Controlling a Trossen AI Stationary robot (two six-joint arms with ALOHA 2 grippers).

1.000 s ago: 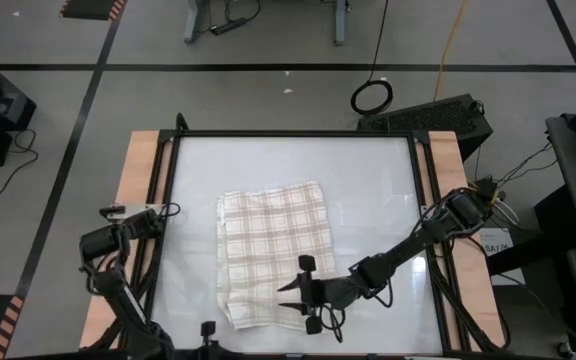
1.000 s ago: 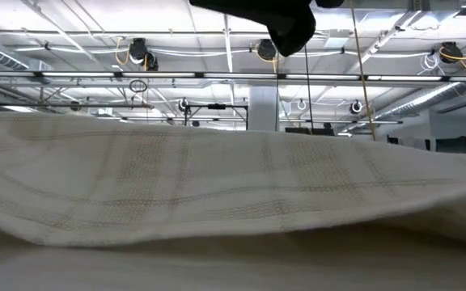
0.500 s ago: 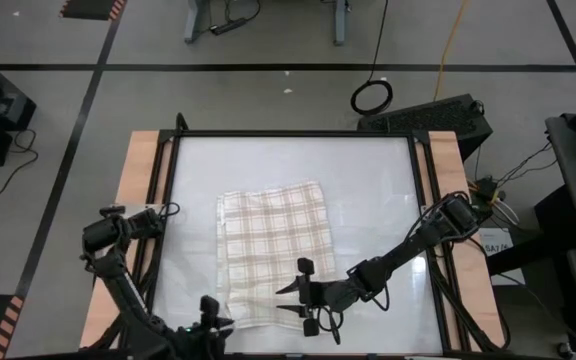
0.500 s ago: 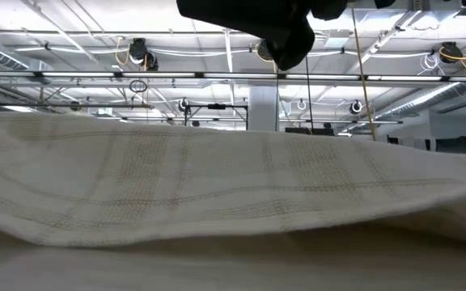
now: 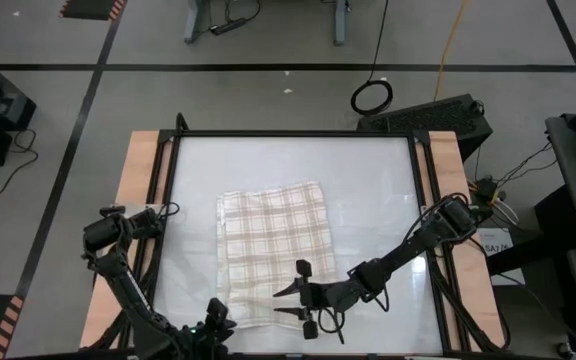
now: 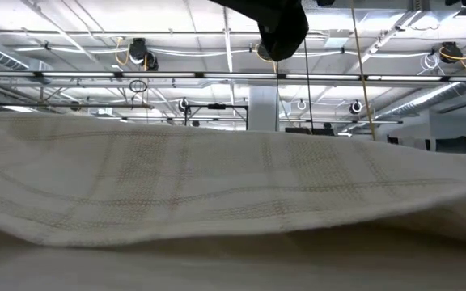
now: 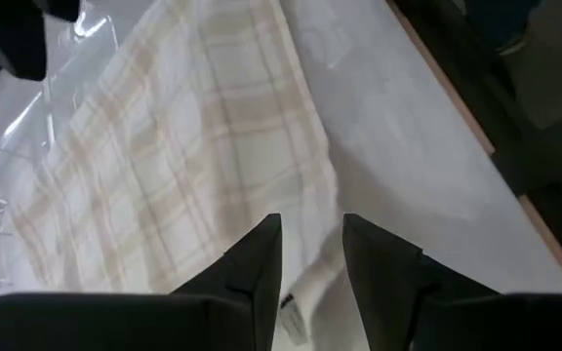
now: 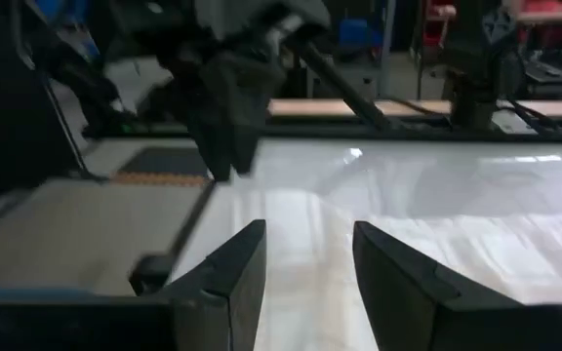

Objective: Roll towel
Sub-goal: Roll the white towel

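Over the last second the left gripper (image 5: 214, 318) has turned and moved a little toward the far side by the near left corner of the towel (image 5: 271, 250), while the right gripper (image 5: 293, 299) has eased a little nearer along the near right edge. Both now hover over the near hem, which suggests the roll is about to be started from that edge of the already folded towel. The towel lies flat and folded over in the middle of the white table (image 5: 368, 190), nearer the front, its plaid check running square to the frame. In the left wrist view the left fingers (image 7: 257, 261) stand apart with the towel's corner just beyond them, holding nothing; the right fingers (image 8: 232, 268) are likewise parted and empty over the cloth. Nothing else lies on the table; the black frame rail (image 5: 293, 134) bounds it, well clear of the towel. The two grippers are near each other, so crowding is the likeliest hindrance.
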